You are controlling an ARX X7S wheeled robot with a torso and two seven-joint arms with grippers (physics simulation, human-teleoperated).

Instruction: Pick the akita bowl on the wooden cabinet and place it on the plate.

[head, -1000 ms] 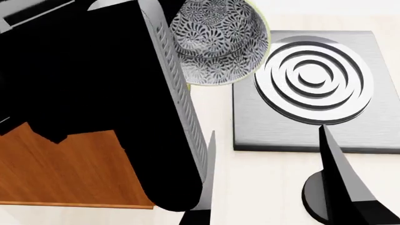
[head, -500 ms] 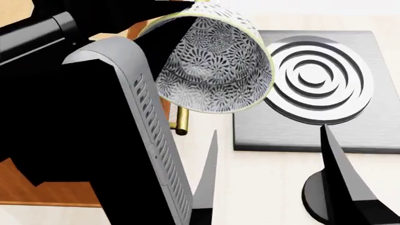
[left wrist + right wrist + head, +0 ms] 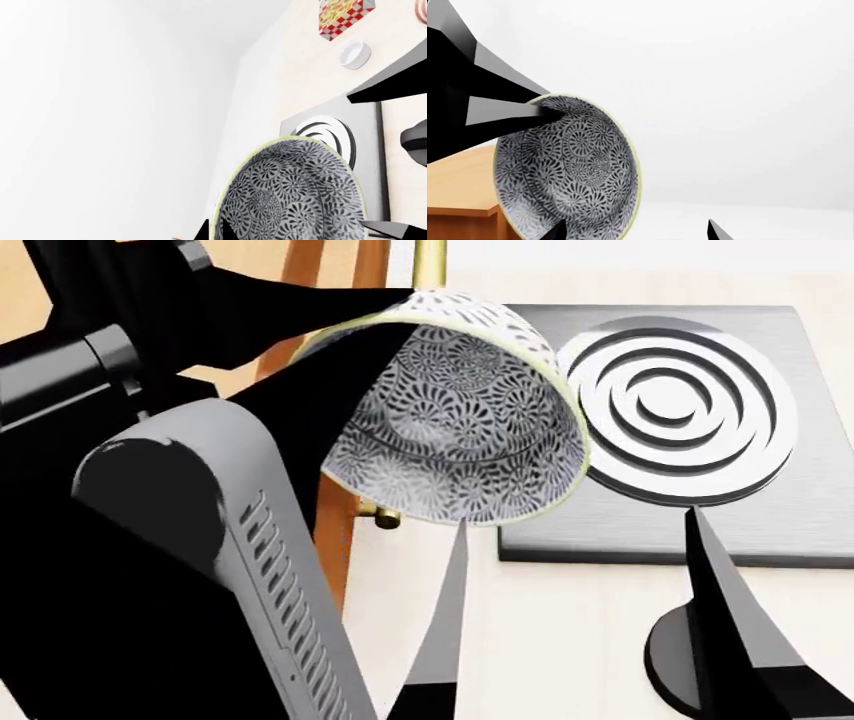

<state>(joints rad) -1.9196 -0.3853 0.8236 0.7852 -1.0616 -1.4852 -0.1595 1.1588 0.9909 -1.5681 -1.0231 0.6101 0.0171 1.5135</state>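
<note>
Left end effector clamped on the rim of the bowl: one finger lies inside the rim, black body outside it. Bowl hangs lifted and tipped on its side, patterned inside facing the right wrist camera. Right end effector sits below and just beside the bowl, fingers spread, nothing between them. Beyond the bowl: grey stove plate with concentric rings on the pale worktop. Wooden cabinet behind the left arm. Farther off, a small white cup and a checkered box.
</note>
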